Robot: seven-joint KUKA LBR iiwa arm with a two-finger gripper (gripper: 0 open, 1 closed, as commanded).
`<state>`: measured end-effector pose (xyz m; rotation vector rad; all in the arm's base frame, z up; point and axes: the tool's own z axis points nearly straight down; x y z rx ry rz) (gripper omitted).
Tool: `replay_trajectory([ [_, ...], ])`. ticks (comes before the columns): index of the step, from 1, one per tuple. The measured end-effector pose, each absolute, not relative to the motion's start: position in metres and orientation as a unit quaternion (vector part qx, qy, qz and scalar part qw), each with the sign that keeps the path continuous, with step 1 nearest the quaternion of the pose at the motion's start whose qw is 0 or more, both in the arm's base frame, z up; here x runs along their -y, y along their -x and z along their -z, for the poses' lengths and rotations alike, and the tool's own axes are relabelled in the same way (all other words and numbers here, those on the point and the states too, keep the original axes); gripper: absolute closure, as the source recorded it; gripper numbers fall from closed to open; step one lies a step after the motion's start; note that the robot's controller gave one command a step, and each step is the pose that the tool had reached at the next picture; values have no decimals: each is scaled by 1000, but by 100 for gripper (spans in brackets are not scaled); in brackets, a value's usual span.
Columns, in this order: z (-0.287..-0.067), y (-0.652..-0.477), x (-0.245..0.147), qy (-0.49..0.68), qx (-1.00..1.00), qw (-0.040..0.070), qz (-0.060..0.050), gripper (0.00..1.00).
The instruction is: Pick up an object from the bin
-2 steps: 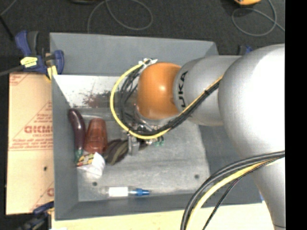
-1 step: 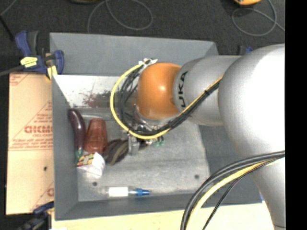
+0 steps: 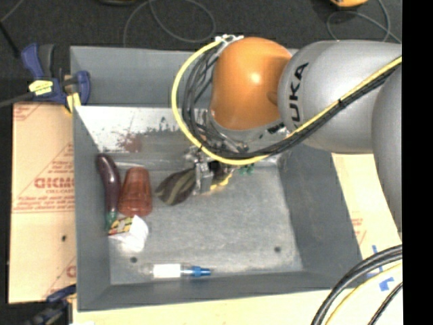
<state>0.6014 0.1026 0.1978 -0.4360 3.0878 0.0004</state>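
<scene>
My gripper (image 3: pixel 205 176) reaches down under the orange cover into the middle of the bin, its fingertips at the right end of a dark brown, striped, leaf-shaped thing (image 3: pixel 174 188) lying on the floor. Something small and yellowish-green (image 3: pixel 223 179) shows right beside the fingers. Whether the fingers are closed on the brown thing is hidden by the arm. Left of it lies a translucent reddish-brown cup-shaped thing (image 3: pixel 135 191), and beside that a dark maroon elongated thing (image 3: pixel 108 177).
A white crumpled piece with a colourful wrapper (image 3: pixel 128 230) lies at the lower left. A white tube with a blue cap (image 3: pixel 177 271) rests along the front wall. The arm and its cables cover the bin's upper right.
</scene>
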Motion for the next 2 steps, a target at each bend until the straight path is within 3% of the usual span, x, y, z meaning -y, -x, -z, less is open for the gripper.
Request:
replay_trajectory([
  [1, -198, -601, -103, 140, -990, 11, 0, 100],
  [2, -242, -602, -103, 143, -990, 8, 0, 100],
])
